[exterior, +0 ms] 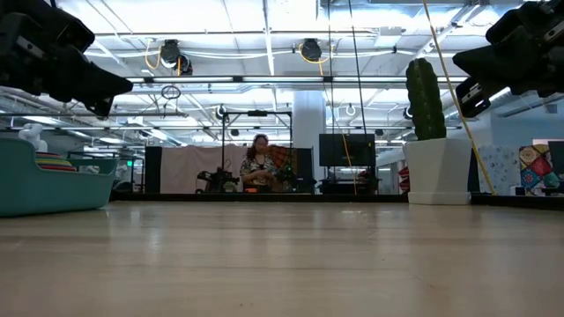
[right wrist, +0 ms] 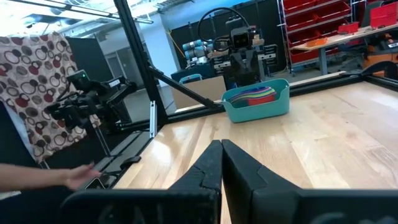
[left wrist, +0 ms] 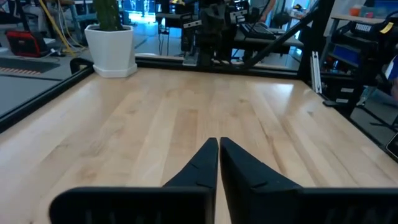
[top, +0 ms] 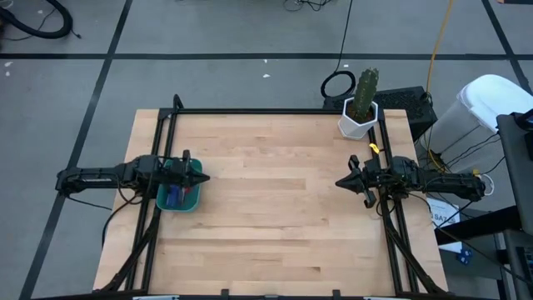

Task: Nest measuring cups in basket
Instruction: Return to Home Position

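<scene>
The teal basket (top: pixel 178 198) stands on the table by its left edge; it also shows in the right wrist view (right wrist: pixel 257 104) and the low view (exterior: pixel 48 180). Coloured measuring cups (right wrist: pixel 252 95) lie stacked inside it, their rims showing above the wall. My left gripper (top: pixel 202 177) hangs shut above the basket, pointing level toward the table's middle, with nothing between its fingers (left wrist: pixel 219 144). My right gripper (top: pixel 341 182) is shut too, held above the table's right edge and pointing level toward the middle (right wrist: pixel 221 145).
A white pot with a cactus (top: pixel 360 108) stands at the table's far right corner. Black frame rails (top: pixel 266 111) run along the table's far and side edges. In the room beyond the table a person (exterior: pixel 258 165) shows in the low view, and a hand (right wrist: pixel 78 177) in the right wrist view.
</scene>
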`<state>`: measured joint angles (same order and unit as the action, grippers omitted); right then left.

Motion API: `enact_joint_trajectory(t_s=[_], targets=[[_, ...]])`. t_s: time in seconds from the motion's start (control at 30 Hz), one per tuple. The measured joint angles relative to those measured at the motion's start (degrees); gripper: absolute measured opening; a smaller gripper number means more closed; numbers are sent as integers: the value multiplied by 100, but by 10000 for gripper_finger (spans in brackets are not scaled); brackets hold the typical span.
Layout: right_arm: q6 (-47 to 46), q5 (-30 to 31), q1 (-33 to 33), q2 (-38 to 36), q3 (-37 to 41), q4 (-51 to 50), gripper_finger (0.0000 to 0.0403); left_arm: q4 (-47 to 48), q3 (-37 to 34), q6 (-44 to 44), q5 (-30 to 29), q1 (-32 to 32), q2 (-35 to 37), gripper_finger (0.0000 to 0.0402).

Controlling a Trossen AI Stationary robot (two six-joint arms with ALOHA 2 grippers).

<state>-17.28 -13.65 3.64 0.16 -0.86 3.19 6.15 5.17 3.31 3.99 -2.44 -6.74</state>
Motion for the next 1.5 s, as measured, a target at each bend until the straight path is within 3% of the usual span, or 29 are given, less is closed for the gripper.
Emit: enact_joint_trajectory(t_s=[0.47, 1.5], targets=[[-2, 4, 0, 0, 2, 3, 0, 0, 0, -4, 0, 0, 0, 57], [-2, 4, 0, 2, 7, 3, 0, 2, 0, -7, -1, 0, 0, 58]])
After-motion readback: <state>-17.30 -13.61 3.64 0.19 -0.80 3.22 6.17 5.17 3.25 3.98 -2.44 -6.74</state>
